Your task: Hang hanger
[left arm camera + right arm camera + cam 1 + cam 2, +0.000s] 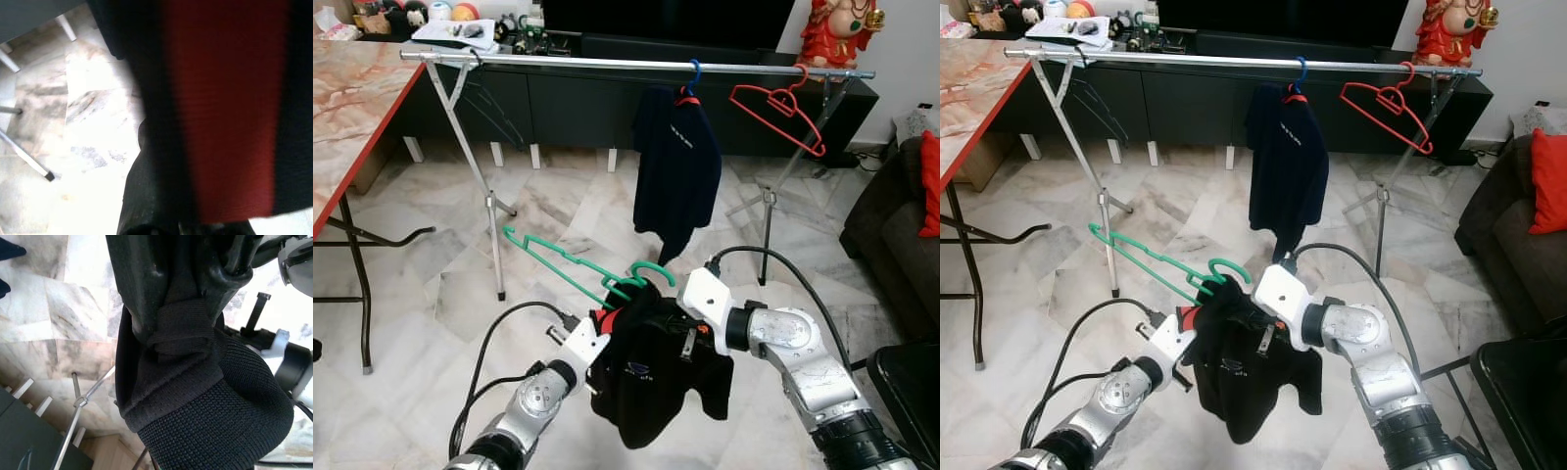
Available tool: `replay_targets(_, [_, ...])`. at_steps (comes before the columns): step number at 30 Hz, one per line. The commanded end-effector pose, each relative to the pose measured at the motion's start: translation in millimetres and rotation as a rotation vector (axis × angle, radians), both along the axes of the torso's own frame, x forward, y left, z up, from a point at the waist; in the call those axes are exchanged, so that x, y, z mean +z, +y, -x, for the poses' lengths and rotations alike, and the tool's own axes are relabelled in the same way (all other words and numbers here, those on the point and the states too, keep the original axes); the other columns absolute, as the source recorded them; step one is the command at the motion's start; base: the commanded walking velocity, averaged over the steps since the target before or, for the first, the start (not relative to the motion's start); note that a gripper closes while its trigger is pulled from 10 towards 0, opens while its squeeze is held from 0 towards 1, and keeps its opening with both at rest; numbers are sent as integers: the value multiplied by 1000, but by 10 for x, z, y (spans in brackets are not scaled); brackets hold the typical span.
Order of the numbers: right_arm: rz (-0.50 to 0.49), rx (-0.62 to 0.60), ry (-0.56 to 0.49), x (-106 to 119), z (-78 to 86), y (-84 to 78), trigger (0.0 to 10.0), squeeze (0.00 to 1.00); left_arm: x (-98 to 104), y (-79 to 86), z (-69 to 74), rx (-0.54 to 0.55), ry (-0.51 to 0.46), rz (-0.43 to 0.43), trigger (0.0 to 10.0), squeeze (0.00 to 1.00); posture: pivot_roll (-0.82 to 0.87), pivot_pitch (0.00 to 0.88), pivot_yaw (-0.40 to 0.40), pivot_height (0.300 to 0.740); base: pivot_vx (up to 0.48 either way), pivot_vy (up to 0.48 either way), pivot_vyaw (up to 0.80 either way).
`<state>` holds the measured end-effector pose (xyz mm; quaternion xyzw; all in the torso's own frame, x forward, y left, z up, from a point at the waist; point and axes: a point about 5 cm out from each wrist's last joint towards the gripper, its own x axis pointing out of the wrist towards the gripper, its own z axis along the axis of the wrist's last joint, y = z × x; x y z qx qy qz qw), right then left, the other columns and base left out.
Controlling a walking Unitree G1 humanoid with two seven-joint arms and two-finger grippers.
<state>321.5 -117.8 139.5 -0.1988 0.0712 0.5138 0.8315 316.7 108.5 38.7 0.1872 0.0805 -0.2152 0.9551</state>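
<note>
A green hanger (570,267) sits low in front of me, one arm sticking out to the left, its hook (653,273) just above a black shirt (651,384). The shirt hangs bunched between my two grippers. My left gripper (607,328) is pressed into the shirt's red-lined collar (225,107). My right gripper (658,311) is shut on a fold of the black fabric (210,406), its fingers (146,284) pinching it. Beyond stands a silver clothes rail (607,63).
On the rail hang another black shirt (677,166) on a blue hanger (694,70), a red hanger (781,108) and a thin dark hanger (475,88). A marble-topped table (352,108) stands left, a dark sofa (891,235) right, a black cabinet (568,108) behind.
</note>
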Motion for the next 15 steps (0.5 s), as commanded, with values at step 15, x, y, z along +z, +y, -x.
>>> replay_targets(15, [81, -58, 21, -197, 95, -608, 0, 0, -198, 573, 92, 255, 119, -26, 0, 0, -34, 152, -106, 740, 0, 0, 0])
